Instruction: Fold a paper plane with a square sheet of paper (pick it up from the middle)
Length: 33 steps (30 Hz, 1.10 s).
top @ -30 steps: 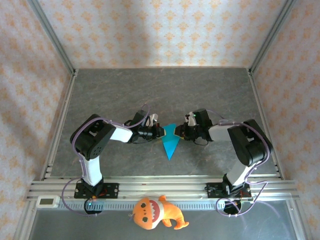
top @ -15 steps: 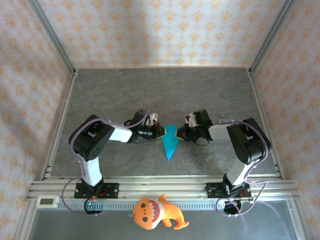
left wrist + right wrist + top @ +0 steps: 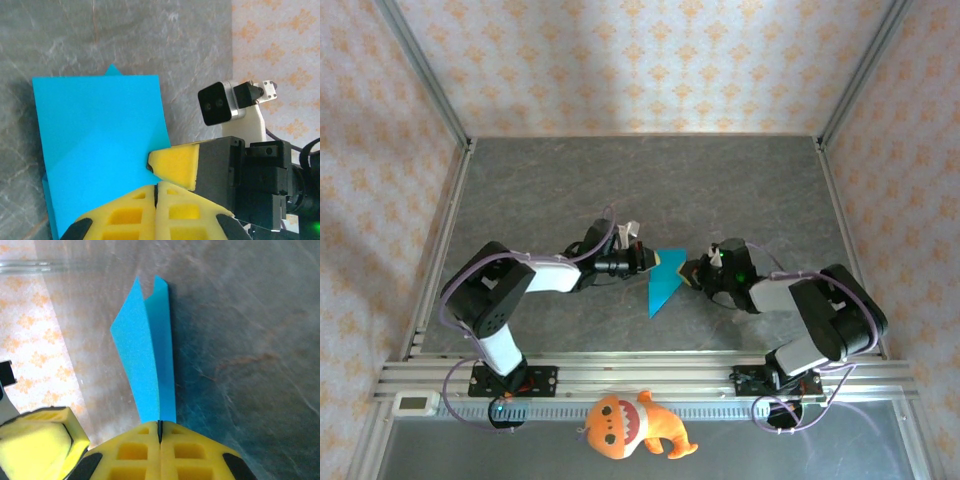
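1. The blue paper (image 3: 663,280) lies in the middle of the top view, on the grey table (image 3: 570,180). It is a pointed shape, not a flat square. Its tip aims at the bottom of the frame.
2. The right gripper (image 3: 160,426) is squeezed tight on the paper. In the right wrist view the paper comes straight up out of the crack between the yellow fingers. Two flaps stand close together there. I think it grips at this spot so the middle fold is pressed sharp.
3. The left gripper (image 3: 156,186) is clenched too. In the left wrist view its tips sit at the bottom edge of the wide blue flap. I cannot tell if it nips the paper or just rests against it.
4. The two grippers come at the paper from the left and the right of the top view and almost meet. In the left wrist view one yellow finger of the right gripper touches the paper just above the left gripper's tips. Holding from both sides likely stops the thin paper from sliding.
5. The plane looks part done to me. It has a nose, but the flaps are not flat wings yet.
6. An orange plush toy (image 3: 630,425) sits at the bottom middle of the top view. It is well apart from the paper, so it is not in the way.
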### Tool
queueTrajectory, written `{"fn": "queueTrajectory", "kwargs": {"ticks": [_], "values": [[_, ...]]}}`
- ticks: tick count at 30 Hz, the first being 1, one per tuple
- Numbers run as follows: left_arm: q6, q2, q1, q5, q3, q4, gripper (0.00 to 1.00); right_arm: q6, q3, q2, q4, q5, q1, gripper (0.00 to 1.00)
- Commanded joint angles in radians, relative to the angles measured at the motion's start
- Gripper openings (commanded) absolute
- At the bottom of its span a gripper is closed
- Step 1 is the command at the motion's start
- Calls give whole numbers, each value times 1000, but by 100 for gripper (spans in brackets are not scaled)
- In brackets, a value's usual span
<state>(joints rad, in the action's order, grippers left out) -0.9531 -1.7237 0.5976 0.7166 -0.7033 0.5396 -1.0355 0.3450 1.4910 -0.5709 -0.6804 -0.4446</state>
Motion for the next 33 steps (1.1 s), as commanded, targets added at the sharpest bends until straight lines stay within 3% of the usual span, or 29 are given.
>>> {"fn": "queueTrajectory", "kwargs": {"ticks": [1, 14, 20, 25, 33], "values": [[-36, -18, 5, -41, 27, 47, 3, -105, -30, -37, -62, 118, -28, 2], [2, -117, 30, -17, -8, 43, 1, -145, -80, -48, -122, 101, -48, 4], [27, -153, 30, -32, -8, 7, 0, -63, -41, -51, -77, 61, -48, 15], [47, -168, 30, -40, 3, -4, 0, 55, 19, -17, 3, -27, -9, 21], [54, -181, 30, -47, 1, -9, 0, 164, 72, 58, 0, -198, 62, 22]]}}
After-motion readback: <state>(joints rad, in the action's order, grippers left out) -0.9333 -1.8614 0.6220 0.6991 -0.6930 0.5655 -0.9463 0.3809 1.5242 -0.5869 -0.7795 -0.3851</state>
